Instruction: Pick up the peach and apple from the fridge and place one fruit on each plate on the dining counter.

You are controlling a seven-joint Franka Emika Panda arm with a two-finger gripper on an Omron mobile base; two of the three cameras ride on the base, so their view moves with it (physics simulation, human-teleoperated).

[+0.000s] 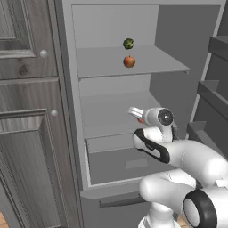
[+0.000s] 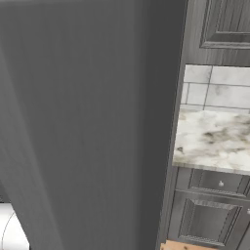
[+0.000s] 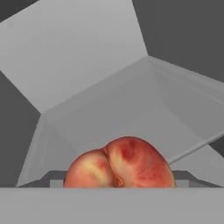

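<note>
One peach (image 3: pixel 119 164) sits large and close at the bottom of the hand view, orange-red with yellow patches and a cleft running down to a small dimple. It lies right at the gripper (image 3: pixel 119 183), whose dark finger tips show as small dark wedges at either side of the fruit, low against its flanks. Whether the jaws press on the peach or merely stand beside it, I cannot tell, since the fruit hides the contact. Behind the peach, pale grey inner walls and a flat shelf of the fridge (image 3: pixel 109 109) slope away at an angle, because the hand is rolled.

In the left base view the arm reaches into the open fridge (image 1: pixel 178 53) at the level of a middle shelf, and a small spot of red (image 1: pixel 140 120) shows just beside the wrist, where the peach is. The hand itself is turned away, but a white finger still shows there.

On the shelf above, the apple (image 1: pixel 129 61) rests near the middle, deep red with a short stem. Just behind it sits a dark green round item (image 1: pixel 128 43). The two are near each other but apart. Left of the fridge stands a wood-grain grey panelled cabinet (image 1: pixel 26 133) with small round knobs.

The right base view looks along the dark grey fridge side (image 2: pixel 88 122), with a marbled wall counter (image 2: pixel 212 139), pale tiles and grey cabinet fronts beyond it.
</note>
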